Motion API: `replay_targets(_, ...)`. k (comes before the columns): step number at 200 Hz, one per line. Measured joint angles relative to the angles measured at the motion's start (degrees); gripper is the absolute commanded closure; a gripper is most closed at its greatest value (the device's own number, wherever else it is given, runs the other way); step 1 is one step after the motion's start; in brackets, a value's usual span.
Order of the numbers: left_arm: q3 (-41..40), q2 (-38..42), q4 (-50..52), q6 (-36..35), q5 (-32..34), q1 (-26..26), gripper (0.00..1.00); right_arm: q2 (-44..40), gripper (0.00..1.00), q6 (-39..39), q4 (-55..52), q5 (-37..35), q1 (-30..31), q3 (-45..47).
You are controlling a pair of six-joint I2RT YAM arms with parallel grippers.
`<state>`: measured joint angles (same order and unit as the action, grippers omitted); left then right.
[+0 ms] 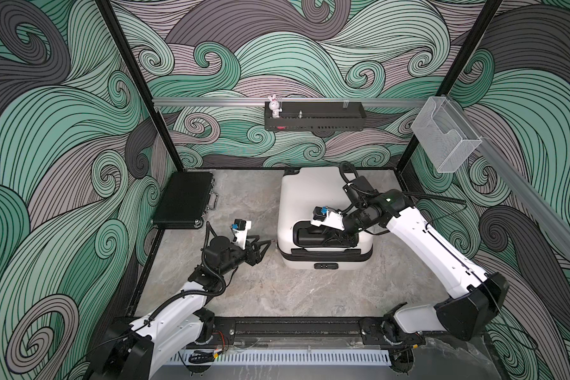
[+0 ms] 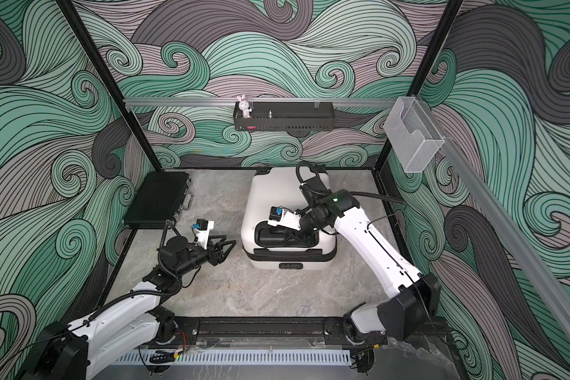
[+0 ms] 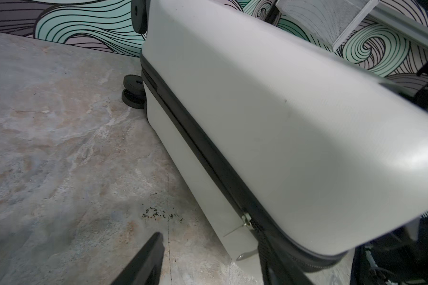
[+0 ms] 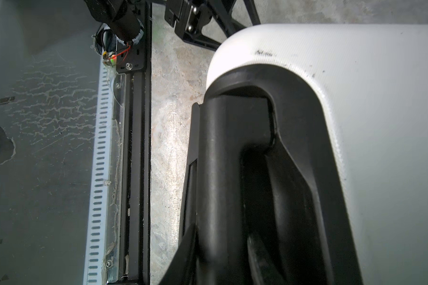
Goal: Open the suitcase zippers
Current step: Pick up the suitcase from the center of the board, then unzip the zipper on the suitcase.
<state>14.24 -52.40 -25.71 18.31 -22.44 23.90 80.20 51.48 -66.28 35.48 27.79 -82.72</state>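
Note:
The white suitcase [image 1: 310,194] [image 2: 270,190] lies flat on the stone table, right of centre, wheels toward the back wall. Its black zipper band [image 3: 208,145] [image 1: 326,252] runs round the middle seam. A small metal zipper pull [image 3: 246,219] sits near the front left corner. My left gripper [image 1: 264,250] [image 3: 213,269] is open, level with that corner, and the pull lies between its spread fingers [image 3: 143,261], untouched. My right gripper [image 1: 339,238] [image 4: 220,266] reaches into the top recess and is shut on the black handle [image 4: 223,160].
A flat black briefcase [image 1: 185,200] lies at the back left corner. On the back wall hangs a black shelf [image 1: 313,120] with a small bunny figure [image 1: 274,106]. A silver mesh basket [image 1: 445,141] hangs on the right rail. The arms' base rail [image 1: 297,329] runs along the front edge.

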Motion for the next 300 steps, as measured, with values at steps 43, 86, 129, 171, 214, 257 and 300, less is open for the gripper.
replay_targets(43,-1.75,1.79,-2.16,-5.92,-4.33,1.03,0.4,-1.42,1.0,0.52,-0.72,1.92,-2.86,0.07)
replay_targets(86,-3.89,4.37,-2.32,-13.97,-6.01,2.91,0.41,-1.44,1.0,3.1,-0.76,2.69,-4.26,0.63)
replay_targets(129,-3.89,2.97,-2.62,-20.44,-7.69,5.4,0.54,-1.46,1.0,5.31,-0.85,3.32,-4.9,1.16)
replay_targets(171,-3.89,-1.6,-3.48,-24.24,-7.82,7.06,0.58,-2.03,1.0,6.64,-0.76,3.39,-5.01,2.19)
replay_targets(214,-3.85,-6.6,-7.21,-25.35,-7.82,7.76,0.6,-2.45,1.0,7.15,-0.81,3.56,-5.16,2.78)
replay_targets(257,-1.22,-9.84,-9.11,-26.34,-8.11,7.76,0.67,-2.51,1.0,7.65,-1.05,3.65,-5.25,2.78)
replay_targets(300,-0.09,-11.21,-11.21,-27.3,-8.26,7.8,0.68,-2.84,1.0,7.87,-1.36,3.82,-5.27,2.78)
